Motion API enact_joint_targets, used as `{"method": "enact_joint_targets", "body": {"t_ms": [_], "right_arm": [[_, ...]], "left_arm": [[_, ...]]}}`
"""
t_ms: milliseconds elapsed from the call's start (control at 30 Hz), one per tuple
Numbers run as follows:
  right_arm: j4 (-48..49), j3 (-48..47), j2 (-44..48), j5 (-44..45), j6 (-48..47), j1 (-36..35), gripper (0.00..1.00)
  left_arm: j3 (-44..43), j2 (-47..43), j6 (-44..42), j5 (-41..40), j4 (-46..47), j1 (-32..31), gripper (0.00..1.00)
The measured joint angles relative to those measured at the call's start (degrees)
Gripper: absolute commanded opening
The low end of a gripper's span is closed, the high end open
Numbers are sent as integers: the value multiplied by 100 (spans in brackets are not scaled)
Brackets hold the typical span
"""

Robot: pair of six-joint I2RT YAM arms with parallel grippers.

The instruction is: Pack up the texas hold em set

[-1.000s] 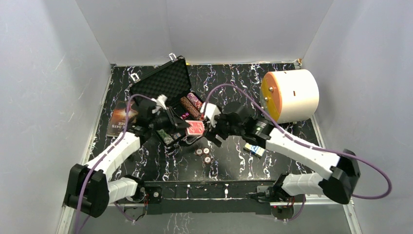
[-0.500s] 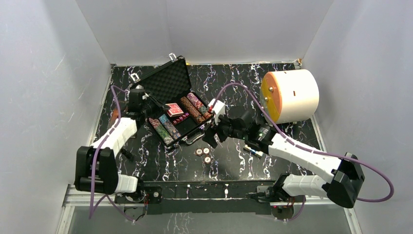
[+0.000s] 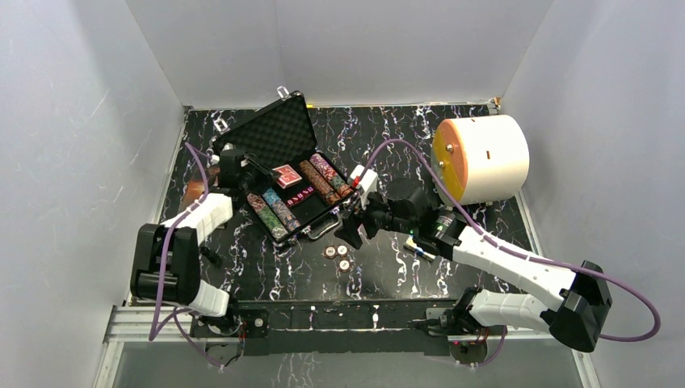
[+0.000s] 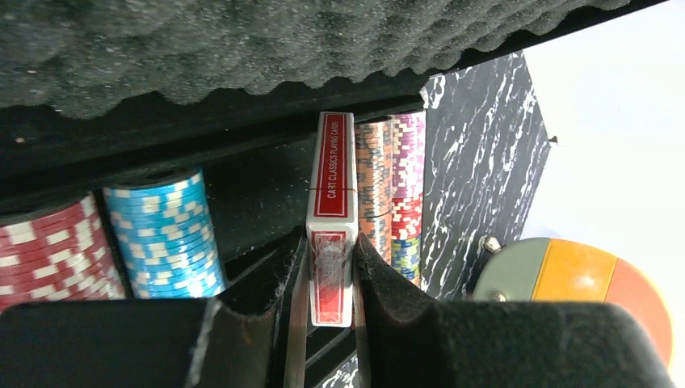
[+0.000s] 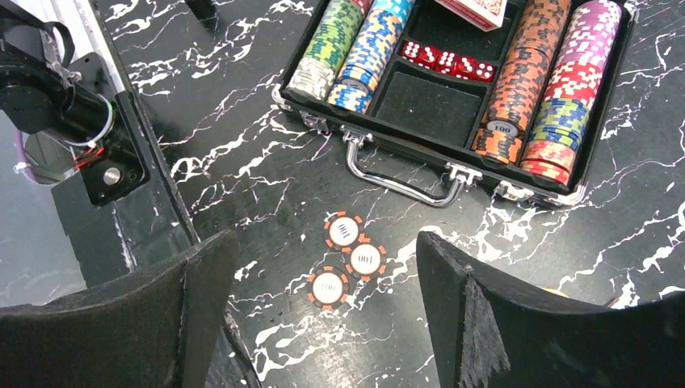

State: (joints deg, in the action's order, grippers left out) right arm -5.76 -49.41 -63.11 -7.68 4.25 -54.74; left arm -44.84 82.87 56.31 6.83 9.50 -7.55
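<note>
The left arm (image 3: 198,222) is being reached far forward from its base with the wrist turned sideways. The left gripper (image 4: 331,283) is being clamped on the red card deck (image 4: 331,186), jaws pinched against its two broad faces, and the pack is being held with a broad face up between them. The right arm (image 3: 501,259) is being stretched low across the table, and the right gripper (image 5: 323,242) is being held wide open above the surface, nothing gripped.

The scene is being closed in by grey walls (image 3: 363,48) on three sides, and everything is being carried by a black, white-veined tabletop (image 3: 388,137). The white cylinder with the orange face (image 3: 485,158) is being left well apart, behind the right jaws. The open black case (image 3: 275,137) is being shown just ahead of the right jaws, its foam lid rising right beyond the left jaws. The gripped deck is being flanked by rows of chips (image 5: 517,89) inside the case. Red dice (image 5: 448,63) are being shown in the middle tray, ahead of the right jaws. Three loose chips (image 5: 343,231) are being framed on the tabletop between the open right jaws.
</note>
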Motion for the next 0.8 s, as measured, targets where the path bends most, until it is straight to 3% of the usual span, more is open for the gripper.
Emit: {"method": "enact_joint_targets", "body": {"t_ms": [800], "right_arm": [[-7, 55, -271, -20, 0, 0, 89]], "left_arm": [[63, -39, 133, 63, -42, -138, 0]]}}
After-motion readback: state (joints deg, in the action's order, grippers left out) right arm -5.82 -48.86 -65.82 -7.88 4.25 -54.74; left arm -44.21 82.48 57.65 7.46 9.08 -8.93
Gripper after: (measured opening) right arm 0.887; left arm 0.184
